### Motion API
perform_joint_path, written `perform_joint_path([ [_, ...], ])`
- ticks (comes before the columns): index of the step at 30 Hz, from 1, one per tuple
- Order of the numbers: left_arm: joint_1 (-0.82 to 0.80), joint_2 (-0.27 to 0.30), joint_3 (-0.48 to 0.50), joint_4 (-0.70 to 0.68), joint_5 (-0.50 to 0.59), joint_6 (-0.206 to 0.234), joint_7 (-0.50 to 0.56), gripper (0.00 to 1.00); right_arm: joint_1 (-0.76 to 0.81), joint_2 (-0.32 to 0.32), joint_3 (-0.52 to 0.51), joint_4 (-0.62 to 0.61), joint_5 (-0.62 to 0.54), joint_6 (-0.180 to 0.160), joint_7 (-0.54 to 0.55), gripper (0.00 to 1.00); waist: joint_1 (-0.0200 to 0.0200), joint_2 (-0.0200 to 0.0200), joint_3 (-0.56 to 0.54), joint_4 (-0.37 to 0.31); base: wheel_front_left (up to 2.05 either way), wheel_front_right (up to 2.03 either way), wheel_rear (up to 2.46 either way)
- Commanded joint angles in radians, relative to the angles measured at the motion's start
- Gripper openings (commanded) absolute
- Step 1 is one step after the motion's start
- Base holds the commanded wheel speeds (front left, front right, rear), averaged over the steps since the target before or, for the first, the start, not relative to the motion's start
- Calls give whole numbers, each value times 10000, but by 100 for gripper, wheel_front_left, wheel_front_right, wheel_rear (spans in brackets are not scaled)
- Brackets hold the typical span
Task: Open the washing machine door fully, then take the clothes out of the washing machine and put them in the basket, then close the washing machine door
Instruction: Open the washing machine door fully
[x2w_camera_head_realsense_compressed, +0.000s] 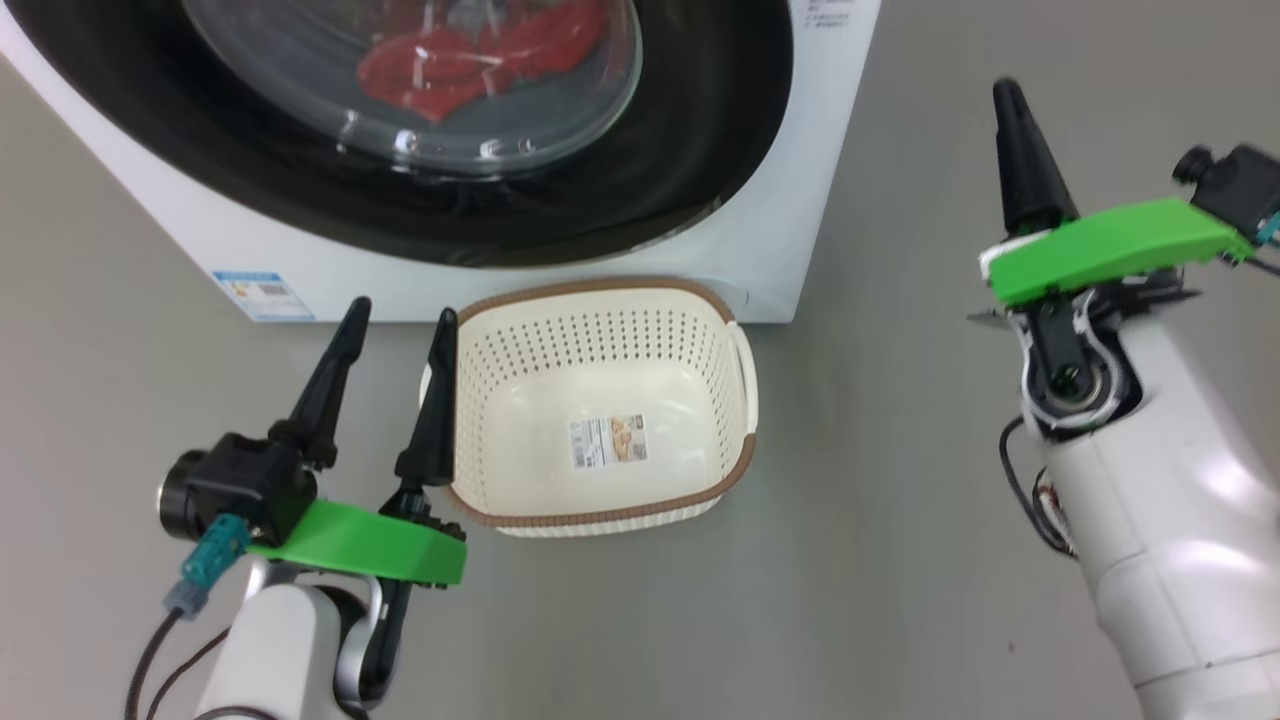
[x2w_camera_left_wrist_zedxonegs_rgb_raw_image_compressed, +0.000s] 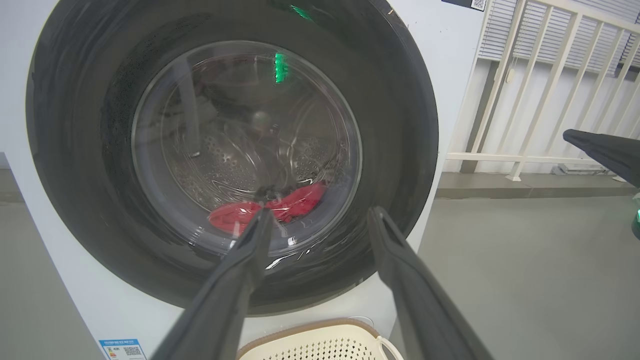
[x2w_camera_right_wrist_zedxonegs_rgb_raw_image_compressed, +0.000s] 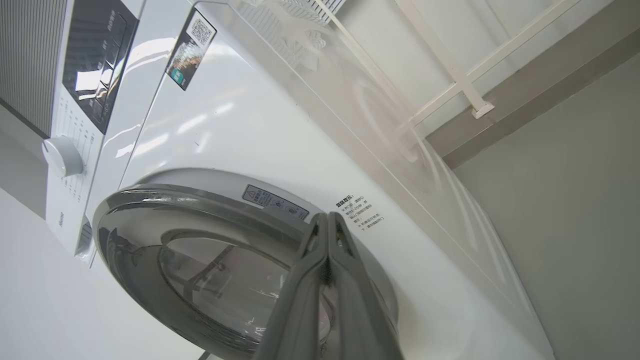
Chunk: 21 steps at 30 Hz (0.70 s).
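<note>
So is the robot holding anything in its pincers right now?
No, nothing is held. The left pincer is open and empty, and the right pincer is shut on nothing, clear of the washing machine door.

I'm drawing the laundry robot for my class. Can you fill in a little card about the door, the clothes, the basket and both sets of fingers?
door: slightly ajar
clothes: red, inside the washer, behind the door's window
basket: empty, on the floor in front of the washer
left fingers: spread open, holding nothing, beside the basket
right fingers: pressed together, holding nothing, off to the washer's right
</note>
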Motion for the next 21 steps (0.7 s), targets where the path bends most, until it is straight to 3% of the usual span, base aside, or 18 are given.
perform_joint_path([
  [1, -306, 248, 201, -320, -219, -53, -78, 100, -363, 3, 142, -334, 467, 6, 276, 0, 0, 0, 473, 290, 0, 0, 0],
  [4, -366, 248, 109, -358, -294, -58, -78, 100, -569, -122, 85, -421, 1157, 6, 787, 0, 0, 0, 653, 407, 0, 0, 0],
  [12, -663, 248, -48, -441, -274, -76, -78, 100, -1576, -550, -259, -394, 3612, 6, 3472, 0, 0, 0, 1300, 759, 0, 0, 0],
  [21, -912, 248, -182, -505, -328, -99, -78, 100, -2721, -939, -474, 231, 5046, 6, 5757, 0, 0, 0, 1866, 1068, 0, 0, 0],
])
